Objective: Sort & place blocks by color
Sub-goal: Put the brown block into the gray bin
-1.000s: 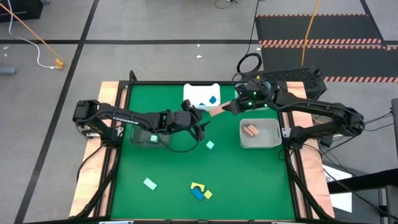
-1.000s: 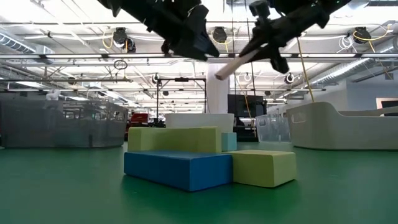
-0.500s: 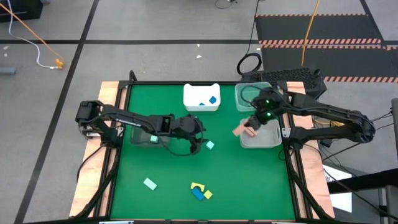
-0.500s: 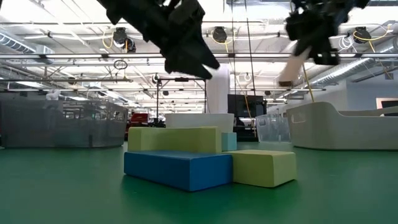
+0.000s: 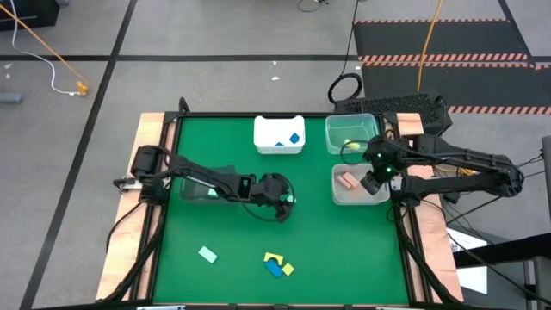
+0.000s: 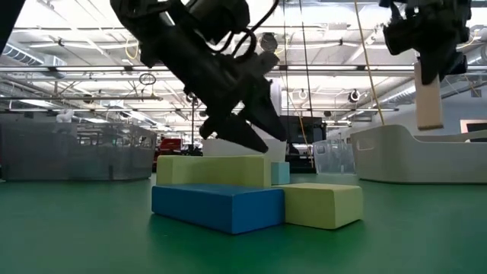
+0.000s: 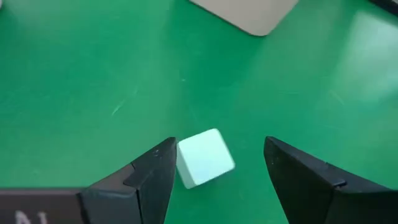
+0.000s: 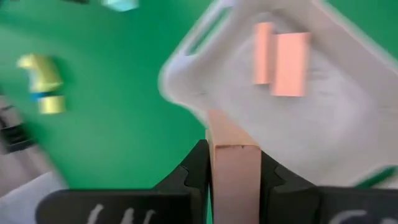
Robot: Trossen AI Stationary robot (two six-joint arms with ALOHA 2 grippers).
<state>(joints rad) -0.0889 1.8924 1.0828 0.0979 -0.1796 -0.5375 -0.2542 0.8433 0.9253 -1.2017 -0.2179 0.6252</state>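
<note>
My left gripper (image 5: 282, 203) is open and low over the table. In the left wrist view its fingers (image 7: 217, 171) stand on either side of a mint green cube (image 7: 204, 158) that rests on the green mat. My right gripper (image 5: 373, 182) hovers over the grey-white bin (image 5: 379, 198) and is shut on a tan-pink bar (image 6: 430, 95). Two tan-pink blocks (image 5: 346, 181) lie in that bin. Near the table's near edge sit a mint block (image 5: 207, 254), a yellow arch (image 5: 273, 257), a blue bar (image 6: 217, 205) and a yellow block (image 6: 323, 204). My right gripper pinches the tan-pink bar's upper end (image 8: 235, 158) between its two fingers. The fingers come from above, pointing down, along the bar. The bar hangs upright below them, lifted clear above the grey-white bin (image 8: 186, 81).
A white bin (image 5: 269, 146) with blue blocks stands at the far edge, with a clear bin (image 5: 334, 142) to its right. A dark bin (image 5: 202, 189) holding a mint block sits under the left arm. Open green mat lies between the bins and the near blocks.
My right gripper has carried the tan-pink bar from beside the white bin toward the table's right, over the grey-white bin, and the bar has turned from slanted to hanging upright. My left gripper has moved down and toward the table's near edge until its fingers stand around the mint cube.
</note>
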